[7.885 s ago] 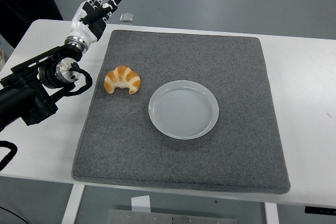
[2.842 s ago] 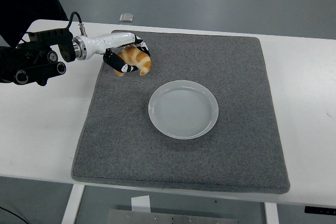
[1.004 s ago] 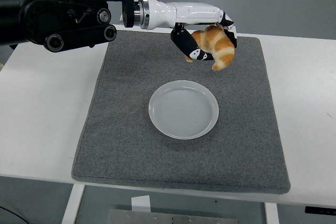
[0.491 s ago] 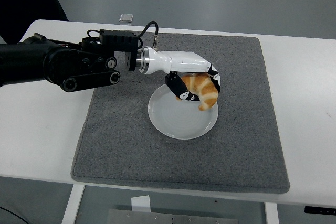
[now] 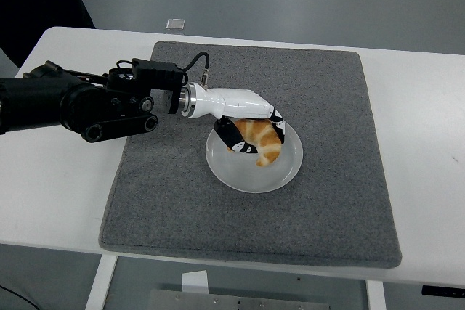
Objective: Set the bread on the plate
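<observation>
Head view, single entry.

Left hand [image 5: 251, 134]: fingers curled around the bread [image 5: 259, 140], a croissant. Half a second ago the croissant hung just above the plate [image 5: 225, 168]; it has now come lower and is still held just above the plate's middle, coming down. Judgement: the lowering is still under way, and then the release and withdrawal remain.

Right hand: not in view.

Plate: pale, round, on the grey mat [image 5: 327, 179], roughly central on it.

Mat: covers most of the white counter [image 5: 425, 143], bare margins at left and right edges.

Small flat object [image 5: 174, 24]: at the counter's far edge, beyond the mat.

Room: grey floor past the far edge; dark shape at the far-left corner, unidentifiable.
</observation>
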Motion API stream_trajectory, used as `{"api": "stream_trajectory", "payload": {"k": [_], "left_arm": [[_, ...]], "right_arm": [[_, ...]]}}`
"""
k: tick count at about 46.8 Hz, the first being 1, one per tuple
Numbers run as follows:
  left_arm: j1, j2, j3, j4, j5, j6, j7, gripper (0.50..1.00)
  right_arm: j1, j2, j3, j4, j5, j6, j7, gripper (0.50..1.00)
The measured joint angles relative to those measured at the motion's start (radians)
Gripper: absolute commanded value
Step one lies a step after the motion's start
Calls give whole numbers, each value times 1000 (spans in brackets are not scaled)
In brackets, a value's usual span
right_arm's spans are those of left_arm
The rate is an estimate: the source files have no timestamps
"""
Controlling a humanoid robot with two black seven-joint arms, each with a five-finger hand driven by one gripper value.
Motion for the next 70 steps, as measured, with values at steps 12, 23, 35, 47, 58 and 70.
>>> {"api": "stream_trajectory", "payload": {"k": [12, 23, 35, 47, 58, 70], "left_arm": [[19, -6, 0, 27, 13, 4, 0, 500], [33, -28, 5, 34, 15, 4, 2, 500], [36, -33, 12, 48, 22, 4, 2, 500], [49, -34, 16, 56, 22, 9, 4, 500], [51, -35, 18, 64, 23, 39, 6, 529], [50, -35, 18, 64, 17, 56, 5, 891]], "right_arm": [[0, 0, 0, 0, 0, 0, 0, 952], [0, 0, 0, 0, 0, 0, 0, 952], [0, 0, 0, 0, 0, 0, 0, 952], [0, 0, 0, 0, 0, 0, 0, 952], [0, 0, 0, 0, 0, 0, 0, 952], [0, 0, 0, 0, 0, 0, 0, 954]]}}
